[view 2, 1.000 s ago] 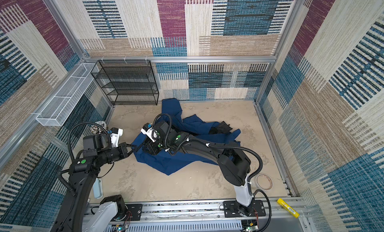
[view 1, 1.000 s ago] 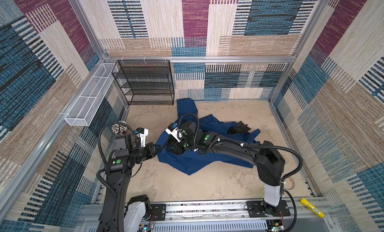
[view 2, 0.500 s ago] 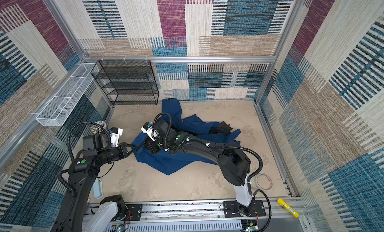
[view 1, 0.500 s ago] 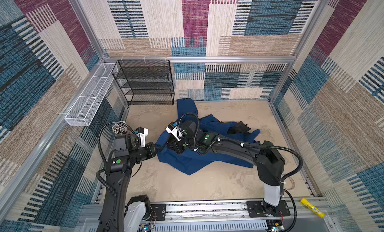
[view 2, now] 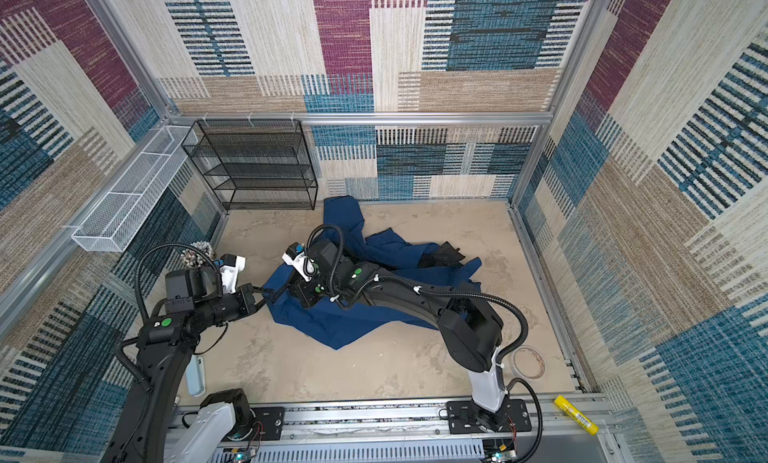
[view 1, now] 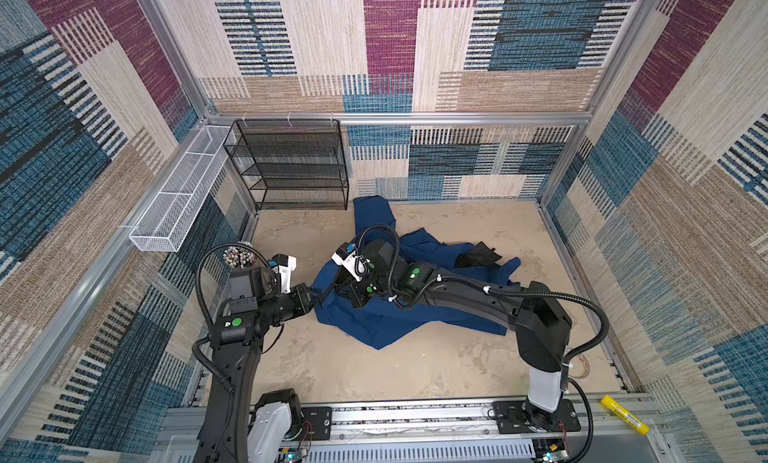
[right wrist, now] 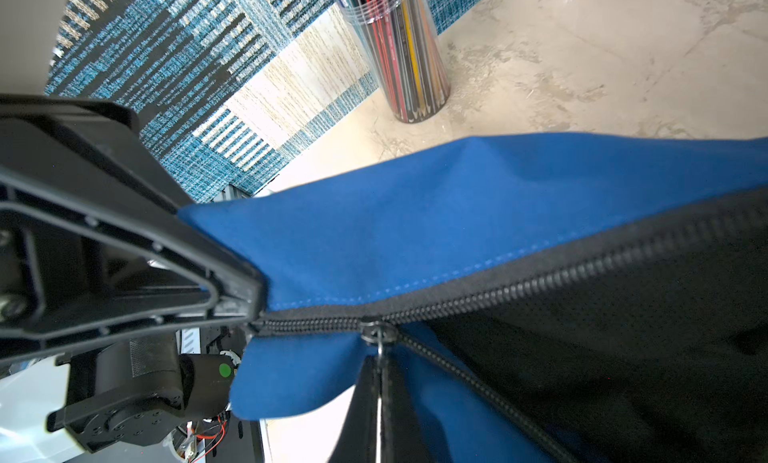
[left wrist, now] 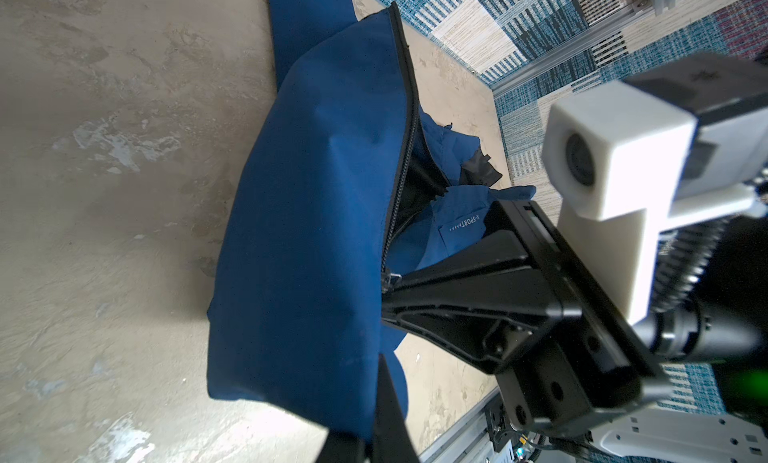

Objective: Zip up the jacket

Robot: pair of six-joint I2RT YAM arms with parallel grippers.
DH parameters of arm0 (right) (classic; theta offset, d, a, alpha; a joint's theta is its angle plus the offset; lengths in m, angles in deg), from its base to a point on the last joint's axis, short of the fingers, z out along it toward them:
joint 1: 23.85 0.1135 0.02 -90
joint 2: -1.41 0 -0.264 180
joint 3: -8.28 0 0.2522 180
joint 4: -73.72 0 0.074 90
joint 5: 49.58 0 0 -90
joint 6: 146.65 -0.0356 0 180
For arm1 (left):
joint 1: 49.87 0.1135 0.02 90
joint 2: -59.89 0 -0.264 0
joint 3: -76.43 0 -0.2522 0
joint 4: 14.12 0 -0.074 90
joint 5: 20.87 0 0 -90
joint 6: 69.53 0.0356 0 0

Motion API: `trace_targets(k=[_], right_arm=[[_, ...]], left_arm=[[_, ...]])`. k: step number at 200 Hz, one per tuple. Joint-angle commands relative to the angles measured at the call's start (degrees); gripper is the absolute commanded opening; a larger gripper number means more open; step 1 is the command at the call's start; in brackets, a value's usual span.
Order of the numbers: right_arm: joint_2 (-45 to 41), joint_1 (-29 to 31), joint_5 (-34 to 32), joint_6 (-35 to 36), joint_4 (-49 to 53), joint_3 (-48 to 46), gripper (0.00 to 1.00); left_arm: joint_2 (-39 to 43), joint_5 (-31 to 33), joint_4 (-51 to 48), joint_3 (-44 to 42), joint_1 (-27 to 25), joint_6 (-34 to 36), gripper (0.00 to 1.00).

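Observation:
The navy blue jacket (view 1: 374, 321) (view 2: 332, 326) lies crumpled mid-table, front open, black lining showing. My left gripper (view 1: 318, 292) (view 2: 270, 292) (left wrist: 380, 382) is shut on the jacket's (left wrist: 311, 232) bottom hem, at the foot of the black front zipper. Close beside it, my right gripper (view 1: 340, 288) (view 2: 297, 288) (right wrist: 380, 369) is shut on the pull tab under the zipper slider (right wrist: 376, 332) (left wrist: 388, 280). The teeth are joined only along the short stretch between the two grippers. Past the slider the two rows spread apart. White "X-SPORT" text (left wrist: 592, 224) shows on the chest.
A black wire rack (view 1: 291, 166) stands at the back left, and a white mesh basket (view 1: 178, 199) hangs on the left wall. A clear cup of pencils (view 1: 237, 255) (right wrist: 399, 54) stands behind the left arm. A tape roll (view 2: 528, 361) lies front right, a yellow stick (view 1: 623, 415) on the front rail.
The right gripper's fingers have closed on the zipper pull. Both arms and the jacket stay almost where they were.

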Motion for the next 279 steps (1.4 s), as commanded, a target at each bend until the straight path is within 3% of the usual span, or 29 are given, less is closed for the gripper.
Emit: trace_targets(k=[1,41,58,74,105,126,167,219,255,279], right_arm=[[-0.53,0.02,-3.86,-0.70,2.81,1.92,0.00],[-0.95,-0.92,-5.85,-1.38,9.95,4.39,0.00],[-1.25,-1.86,-3.54,-2.16,11.14,4.15,0.00],[-1.11,-2.20,0.61,-2.24,10.26,4.31,0.00],[1.69,-3.28,-3.23,-0.56,15.04,8.92,0.00],[3.23,-5.22,-4.98,0.00,19.51,11.14,0.00],[-0.19,-7.76,-2.16,0.84,24.66,13.90,0.00],[-4.09,-11.84,0.24,-2.03,30.51,13.05,0.00],[-7.41,-15.02,14.05,-5.84,32.86,10.47,0.00],[-8.19,-16.11,8.06,-4.93,37.69,8.59,0.00]], left_arm=[[0.16,0.66,0.46,0.43,0.06,0.23,0.00],[-1.48,2.75,-0.91,2.38,0.04,2.52,0.00],[-1.97,3.90,-1.97,3.73,0.06,3.99,0.00],[-2.68,2.19,-1.83,4.39,0.06,3.90,0.00],[-2.41,-1.70,0.68,2.85,0.06,0.87,0.00],[-1.79,4.44,-2.63,4.60,0.28,4.07,0.00],[-7.14,2.77,-5.07,10.62,0.59,7.40,0.00],[-8.94,8.22,-7.02,13.18,1.27,11.15,0.00],[-10.26,7.26,-5.91,15.05,1.64,10.39,0.00],[-11.31,11.38,-7.01,16.06,1.73,13.15,0.00]])
